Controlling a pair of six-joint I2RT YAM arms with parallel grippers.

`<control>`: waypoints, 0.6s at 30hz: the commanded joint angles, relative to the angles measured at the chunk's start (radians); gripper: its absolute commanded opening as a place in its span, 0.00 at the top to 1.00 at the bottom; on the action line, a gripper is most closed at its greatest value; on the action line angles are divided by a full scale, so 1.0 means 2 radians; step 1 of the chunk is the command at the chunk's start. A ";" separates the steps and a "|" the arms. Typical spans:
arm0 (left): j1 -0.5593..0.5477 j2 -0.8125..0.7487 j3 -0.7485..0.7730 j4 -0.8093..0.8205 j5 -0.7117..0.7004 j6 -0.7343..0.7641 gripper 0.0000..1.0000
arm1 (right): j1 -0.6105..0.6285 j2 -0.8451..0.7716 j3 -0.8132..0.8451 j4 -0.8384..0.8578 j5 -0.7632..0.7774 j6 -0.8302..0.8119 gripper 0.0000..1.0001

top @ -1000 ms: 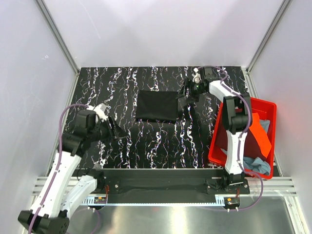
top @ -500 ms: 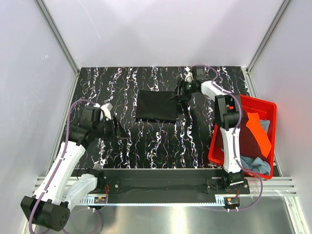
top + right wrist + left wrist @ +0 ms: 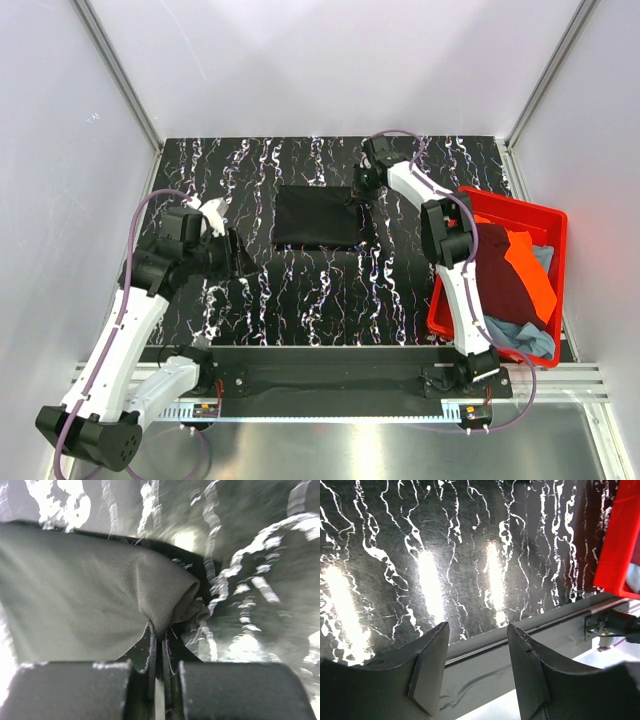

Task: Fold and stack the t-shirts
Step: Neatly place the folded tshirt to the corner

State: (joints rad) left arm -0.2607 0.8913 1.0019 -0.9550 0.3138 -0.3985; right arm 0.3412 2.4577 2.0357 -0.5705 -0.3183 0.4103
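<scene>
Top external view: a black marbled worktop point(image 3: 330, 290) fills the middle of the frame, and a black t-shirt point(image 3: 318, 217) lies folded into a flat rectangle on it, at upper centre; the right tool point(image 3: 355, 193) reaches across from the right and meets the shirt at its upper right corner; right wrist view, close in, has the two jaws pressed together on a small raised pucker of the cloth, so this tool is clenched on the black t-shirt, whose fabric looks pale grey there under the light; the rest of the shirt lies flat on the worktop; the left tool point(image 3: 240, 258) sits at the left of the frame, well apart from the shirt, over bare worktop; left wrist view shows its jaws standing apart with nothing between them, released; a red bin point(image 3: 552, 214) rests at the right edge of the frame, partly over the worktop's side; inside it lie a maroon t-shirt point(image 3: 505, 280), an orange t-shirt point(image 3: 537, 275) across it, and a grey-blue t-shirt point(image 3: 530, 338) bunched at the lower end.
</scene>
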 commanded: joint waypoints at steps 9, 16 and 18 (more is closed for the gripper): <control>-0.019 -0.033 -0.020 -0.023 -0.069 0.029 0.44 | -0.016 0.047 0.146 -0.160 0.378 -0.202 1.00; -0.024 0.005 -0.005 -0.042 -0.111 0.042 0.44 | -0.078 0.028 0.134 -0.080 0.392 -0.345 1.00; -0.022 0.014 0.012 -0.052 -0.120 0.042 0.44 | -0.095 0.029 0.136 -0.062 0.398 -0.361 1.00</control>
State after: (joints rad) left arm -0.3038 0.8997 0.9722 -1.0386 0.1368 -0.3393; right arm 0.2119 2.5355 2.2845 -0.7818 0.3904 -0.1707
